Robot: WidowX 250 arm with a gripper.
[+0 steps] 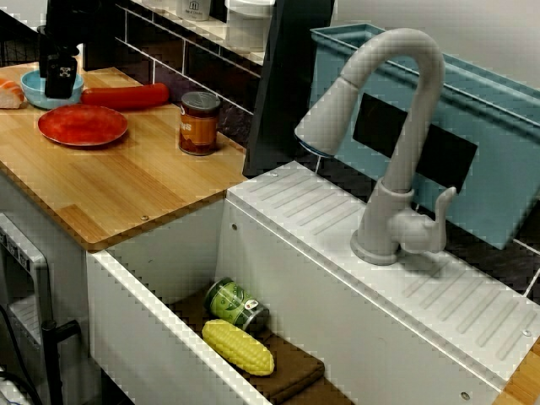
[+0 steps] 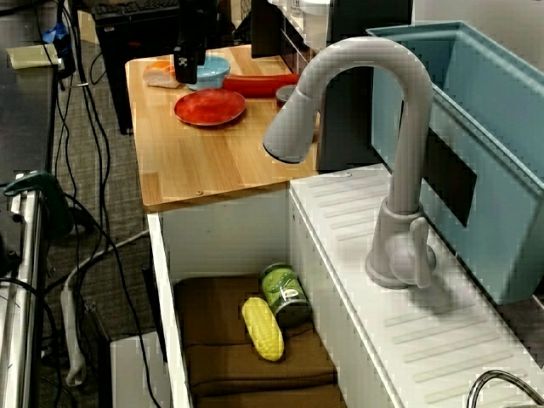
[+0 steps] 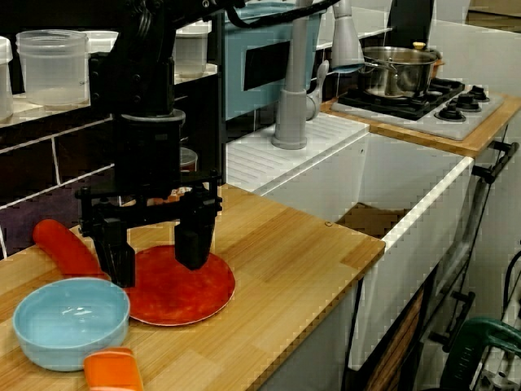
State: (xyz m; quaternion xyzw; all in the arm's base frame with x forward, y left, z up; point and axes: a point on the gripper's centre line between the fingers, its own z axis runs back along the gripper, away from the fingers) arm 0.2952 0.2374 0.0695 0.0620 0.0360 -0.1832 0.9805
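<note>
Red, round and flat, a plate [image 3: 183,293] is being overhung by the pincer [image 3: 155,269] in the view from the counter's end. The pincer's two black fingers [image 3: 195,240] are being held apart, released, and nothing is being gripped between them. Whether the fingertips are being pressed to the plate or are being held just above it cannot be told.

A blue bowl [image 3: 72,322] is being shown just beside the pincer, on the side away from the sink, with its rim close to the plate's. Behind the pincer, toward the tiled wall, a long red cylinder [image 3: 63,248] is being seen lying on the wooden counter [image 3: 285,252]. An orange thing [image 3: 112,371] is being cut off by the frame's edge in front of the bowl, and what it is cannot be told.

In the view over the faucet, the pincer [image 1: 61,78] is being seen at the counter's far end, and a jar [image 1: 199,123] with a dark lid is being shown upright, well apart from it, toward the sink. Farther from the pincer again, short of the grey faucet [image 1: 396,152], a green can [image 1: 236,305] and a yellow corn cob [image 1: 238,347] are being seen lying side by side, touching, on a brown mat [image 1: 295,371] in the sink's basin.
</note>
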